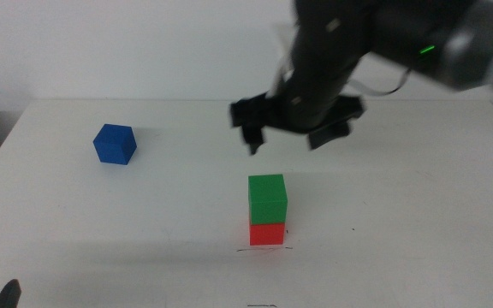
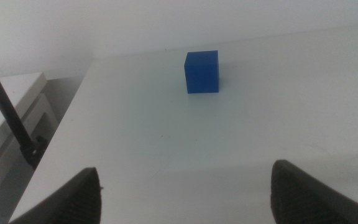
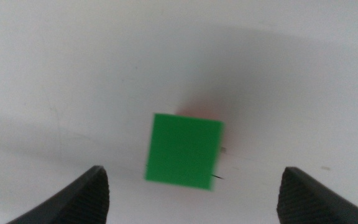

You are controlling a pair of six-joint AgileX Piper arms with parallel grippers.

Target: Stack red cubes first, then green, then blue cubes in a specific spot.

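Observation:
The green cube (image 1: 267, 198) sits on top of the red cube (image 1: 267, 233) near the front middle of the table, on a small pen mark. My right gripper (image 1: 294, 137) hovers above and behind the stack, open and empty. In the right wrist view the green cube (image 3: 184, 149) lies between the open jaws, with only a sliver of the red cube (image 3: 199, 113) showing past it. The blue cube (image 1: 115, 144) stands alone at the back left. My left gripper (image 1: 7, 296) waits at the front left corner, open, with the blue cube (image 2: 202, 71) ahead of it.
The white table (image 1: 400, 214) ends at a white wall behind. In the left wrist view the table's left edge (image 2: 61, 124), a dark pole (image 2: 5, 106) and a lower white shelf (image 2: 11, 99) show beside it.

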